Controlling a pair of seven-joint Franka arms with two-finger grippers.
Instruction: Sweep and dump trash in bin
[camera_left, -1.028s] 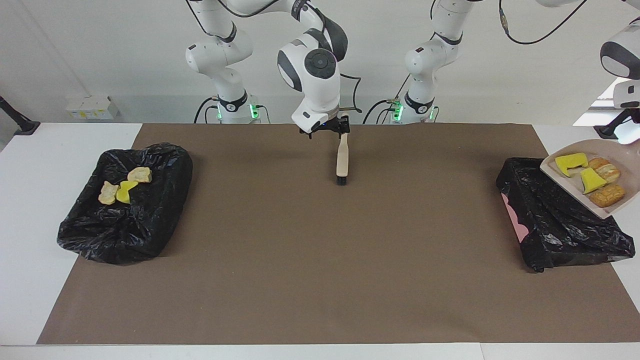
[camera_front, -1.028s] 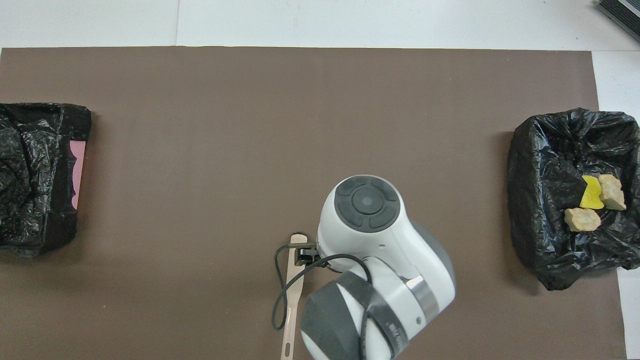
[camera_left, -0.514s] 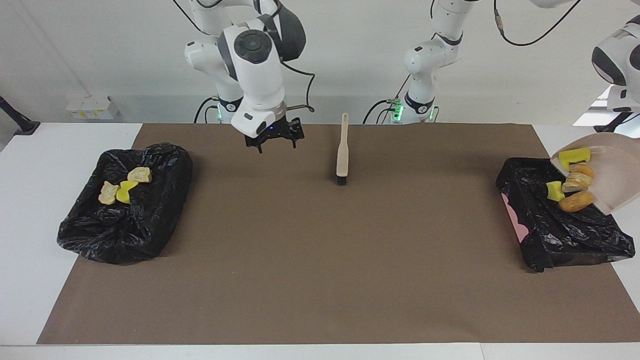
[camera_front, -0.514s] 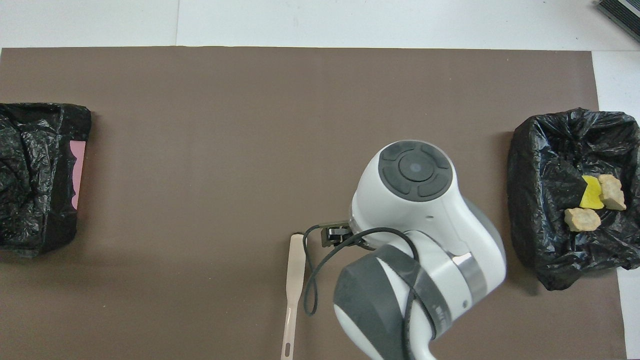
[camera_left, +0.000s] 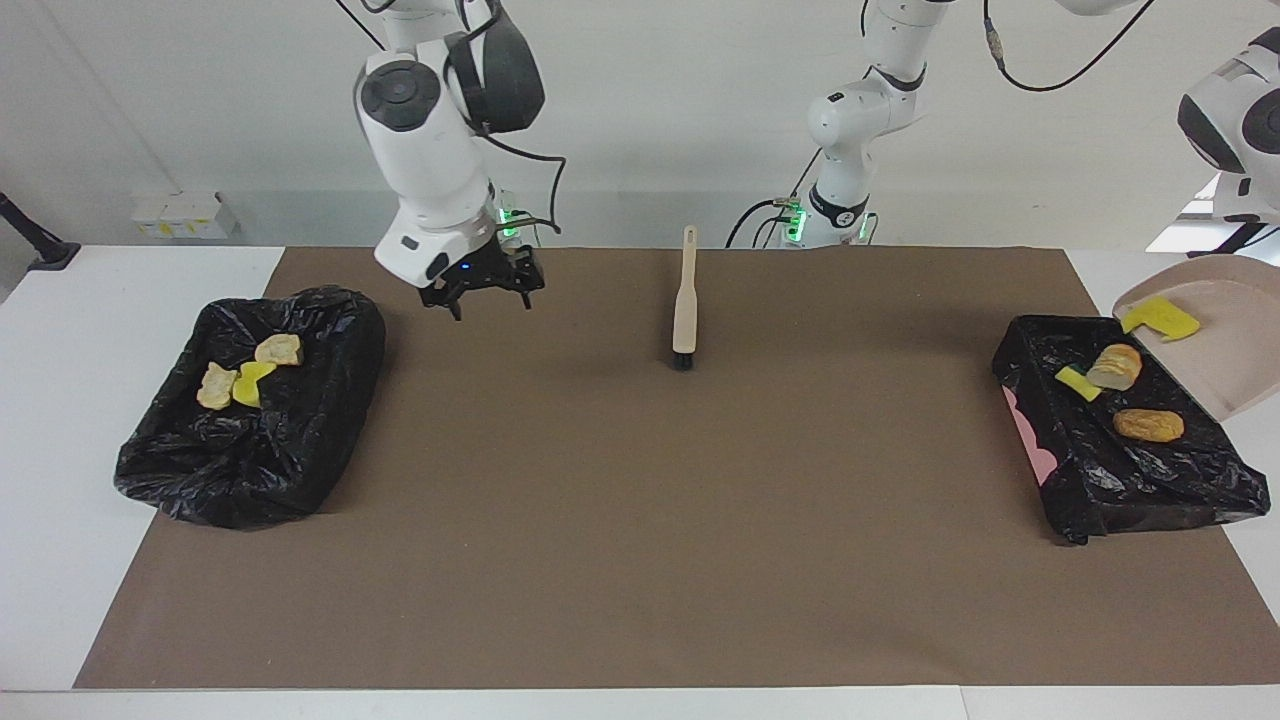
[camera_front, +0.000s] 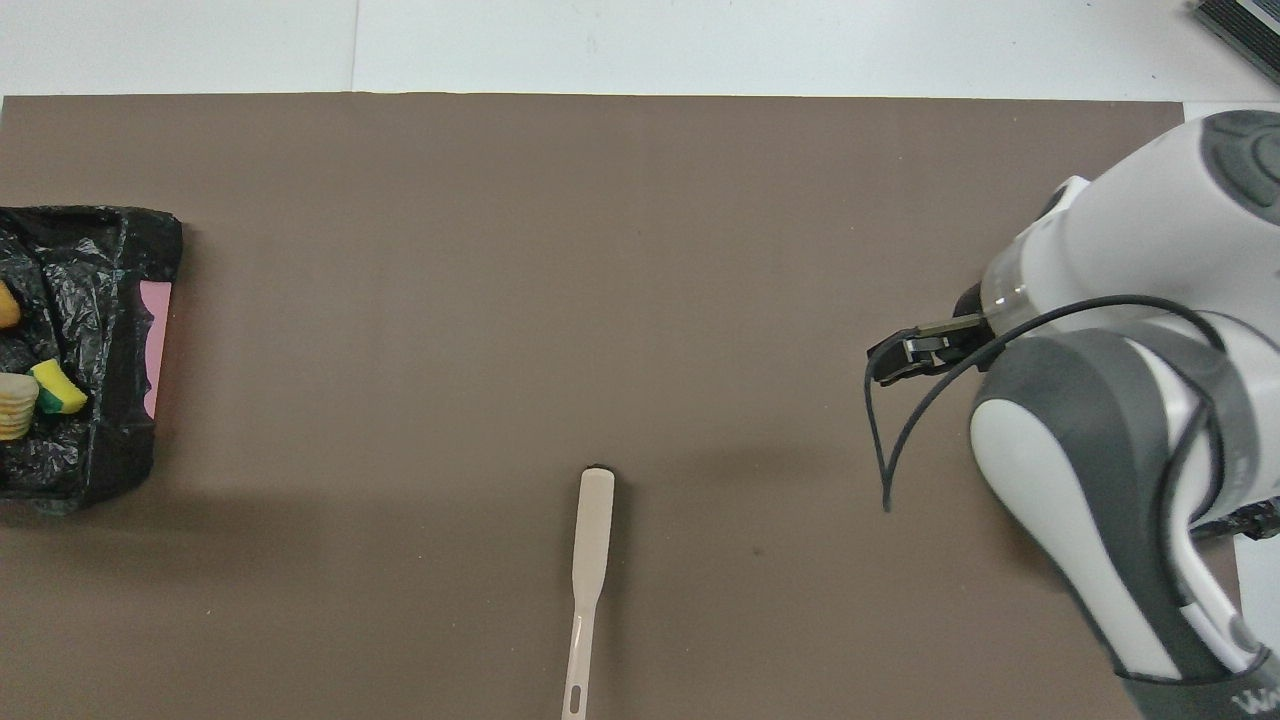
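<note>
- Left gripper (camera_left: 1243, 240): at the very edge of the facing view, jaws clenched on the top end of the dustpan (camera_left: 1215, 350). The grip point itself is mostly cut off by the frame.
- The dustpan is beige. It hangs steeply tilted, with its open lip down over the left-end bin (camera_left: 1130, 470).
- One yellow sponge wedge (camera_left: 1160, 318) lies on the tilted pan, near its lip.
- In the left-end bin, on the black liner: a second yellow wedge (camera_left: 1078, 383) touching a pale bread-like piece (camera_left: 1115, 366). An orange-brown piece (camera_left: 1148, 425) lies apart from them, farther from the robots.
- Pink shows under the liner on the bin's side that faces the table's middle.
- Right gripper (camera_left: 482, 290): jaws released, fingers spread wide, nothing between them and nothing touched.
- It hangs in the air over the brown mat (camera_left: 640, 550), just beside the right-end bin (camera_left: 250, 470).
- The right-end bin is also lined in black. It holds three lumps (camera_left: 248, 375) close together: two pale beige with a yellow one between.
- Brush (camera_left: 685, 300): flat on the mat between the two arms' bases, well apart from both bins. Its handle points toward the robots and its dark bristle end lies farther from them. No gripper is on it.
- The mat lies on a white table (camera_left: 60, 400).
</note>
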